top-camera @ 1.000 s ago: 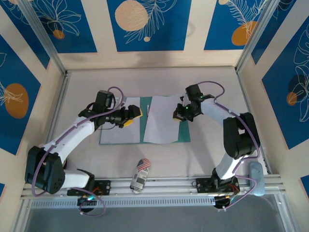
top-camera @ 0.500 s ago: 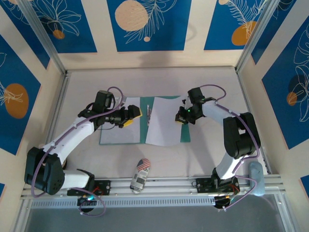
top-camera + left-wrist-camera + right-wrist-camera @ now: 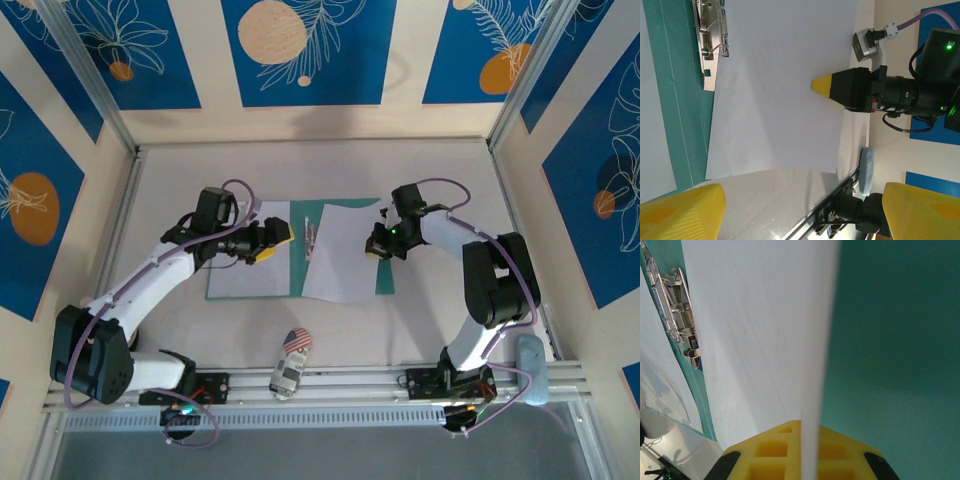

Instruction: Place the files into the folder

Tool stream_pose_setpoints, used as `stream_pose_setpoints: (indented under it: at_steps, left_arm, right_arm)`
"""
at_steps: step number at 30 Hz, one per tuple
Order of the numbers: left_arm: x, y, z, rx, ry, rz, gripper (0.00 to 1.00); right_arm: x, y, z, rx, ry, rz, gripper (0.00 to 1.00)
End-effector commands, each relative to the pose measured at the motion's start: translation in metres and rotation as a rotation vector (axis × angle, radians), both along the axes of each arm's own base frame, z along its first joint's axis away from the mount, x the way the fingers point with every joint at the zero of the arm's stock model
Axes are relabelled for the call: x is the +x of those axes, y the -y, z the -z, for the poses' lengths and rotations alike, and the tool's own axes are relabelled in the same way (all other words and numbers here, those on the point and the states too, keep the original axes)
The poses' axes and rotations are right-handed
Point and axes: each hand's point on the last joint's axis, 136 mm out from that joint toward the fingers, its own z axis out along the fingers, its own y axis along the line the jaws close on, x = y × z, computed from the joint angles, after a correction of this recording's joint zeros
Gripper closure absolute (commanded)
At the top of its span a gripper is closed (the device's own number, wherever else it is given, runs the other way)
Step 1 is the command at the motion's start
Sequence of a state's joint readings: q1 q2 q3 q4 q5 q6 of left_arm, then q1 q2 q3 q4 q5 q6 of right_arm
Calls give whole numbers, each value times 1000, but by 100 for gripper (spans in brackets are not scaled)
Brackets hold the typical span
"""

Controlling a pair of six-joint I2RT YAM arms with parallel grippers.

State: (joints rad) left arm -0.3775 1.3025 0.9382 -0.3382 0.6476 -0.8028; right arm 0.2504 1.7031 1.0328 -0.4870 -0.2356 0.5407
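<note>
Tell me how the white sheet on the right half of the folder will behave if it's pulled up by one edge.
Probably floppy: in the right wrist view the white sheet curves up off the folder where the right gripper pinches its edge. It looks very thin, so it is likely light and apt to slide on the smooth folder. The pinched edge could crease.

The folder (image 3: 296, 262) was recorded as teal-green, the left sheet (image 3: 245, 282) and the right sheet (image 3: 340, 255) as plain white. A stars-and-stripes pattern was noted on the toy car (image 3: 290, 365). The wall panels (image 3: 330, 60) were found blue, marked with white leaf outlines and orange discs. The clip (image 3: 710, 30) was noted as silver.
</note>
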Motion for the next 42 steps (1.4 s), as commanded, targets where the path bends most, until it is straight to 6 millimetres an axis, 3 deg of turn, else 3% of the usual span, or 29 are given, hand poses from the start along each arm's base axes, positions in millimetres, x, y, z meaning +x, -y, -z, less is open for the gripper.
stream_pose_setpoints:
  at_steps: [1, 26, 42]
  left_arm:
    - [-5, -3, -2, -12, -10, 5, 18]
    - [-4, 0, -5, -29, -13, 16, 22]
    - [3, 5, 5, -24, -44, 29, 22]
  right_arm:
    - [-6, 0, -3, 20, -5, 0, 100]
    - [21, -5, -13, -23, 106, -184, 100]
    - [31, -6, -20, -16, 174, -351, 100]
